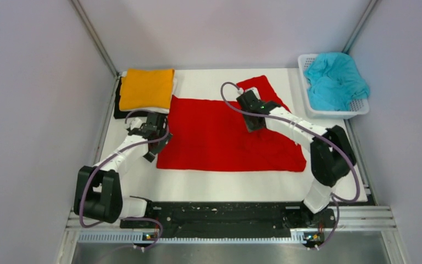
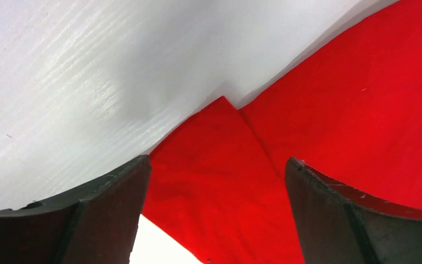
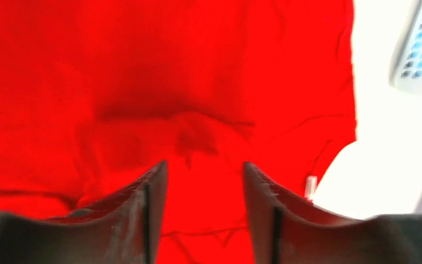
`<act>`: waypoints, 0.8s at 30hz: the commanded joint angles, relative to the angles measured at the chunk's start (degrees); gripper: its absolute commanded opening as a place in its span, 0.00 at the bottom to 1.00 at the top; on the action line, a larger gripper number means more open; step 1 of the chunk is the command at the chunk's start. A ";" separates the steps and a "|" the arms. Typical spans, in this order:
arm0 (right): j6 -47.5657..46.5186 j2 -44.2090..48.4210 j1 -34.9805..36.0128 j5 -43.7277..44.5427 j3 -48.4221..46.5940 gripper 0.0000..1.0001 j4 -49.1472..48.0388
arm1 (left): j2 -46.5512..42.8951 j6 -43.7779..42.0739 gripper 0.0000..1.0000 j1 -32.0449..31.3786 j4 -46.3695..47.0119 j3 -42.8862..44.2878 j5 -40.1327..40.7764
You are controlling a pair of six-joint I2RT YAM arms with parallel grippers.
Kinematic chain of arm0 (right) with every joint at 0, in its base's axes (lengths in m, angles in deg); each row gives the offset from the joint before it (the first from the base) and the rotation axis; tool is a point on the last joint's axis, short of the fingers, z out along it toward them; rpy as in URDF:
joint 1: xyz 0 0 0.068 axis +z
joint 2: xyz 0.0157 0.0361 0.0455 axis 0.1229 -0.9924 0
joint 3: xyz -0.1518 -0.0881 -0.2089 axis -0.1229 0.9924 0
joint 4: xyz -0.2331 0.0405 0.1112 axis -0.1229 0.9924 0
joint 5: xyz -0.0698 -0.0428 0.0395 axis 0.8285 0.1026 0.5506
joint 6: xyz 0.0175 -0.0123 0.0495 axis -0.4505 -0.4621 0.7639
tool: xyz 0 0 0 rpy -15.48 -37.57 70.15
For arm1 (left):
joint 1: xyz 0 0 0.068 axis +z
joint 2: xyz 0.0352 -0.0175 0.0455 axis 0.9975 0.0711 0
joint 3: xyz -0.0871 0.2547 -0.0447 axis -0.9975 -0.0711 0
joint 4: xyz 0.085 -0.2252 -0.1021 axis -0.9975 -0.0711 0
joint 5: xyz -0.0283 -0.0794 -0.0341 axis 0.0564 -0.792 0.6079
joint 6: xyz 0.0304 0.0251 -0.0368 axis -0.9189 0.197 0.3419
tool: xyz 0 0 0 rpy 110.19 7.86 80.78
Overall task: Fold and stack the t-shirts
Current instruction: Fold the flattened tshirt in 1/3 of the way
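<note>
White desk (image 1: 214, 190) between grey walls (image 1: 33, 110). Red shirt (image 1: 225, 137) spread flat at centre, one sleeve pointing to the far side. Orange shirt (image 1: 145, 88) folded at far left corner, lying on a black shirt (image 1: 120, 107) whose edge shows at its left. Teal shirt (image 1: 335, 80) crumpled in basket (image 1: 332, 114) at far right. Left gripper (image 2: 217, 161) at red shirt's left edge, jaws wide apart, a cloth corner between them, unclamped. Right gripper (image 3: 204, 163) over its far right part, jaws partly apart, holding nothing.
</note>
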 commanded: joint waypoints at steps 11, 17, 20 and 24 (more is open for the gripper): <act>12.27 11.00 -1.54 -14.22 11.86 0.99 -11.79 | -7.38 -7.91 0.99 0.43 3.53 2.64 -12.46; 16.02 9.14 -1.54 -24.89 20.35 0.99 -22.70 | -2.71 -8.76 0.99 -0.45 13.56 -2.89 -23.94; 15.29 5.52 -1.60 -20.75 18.32 0.99 -23.96 | 0.37 -9.13 0.99 -0.79 15.23 -4.41 -24.69; 13.89 0.41 -2.03 -15.91 15.32 0.99 -25.00 | 4.14 -9.71 0.99 -0.72 15.38 -6.31 -23.33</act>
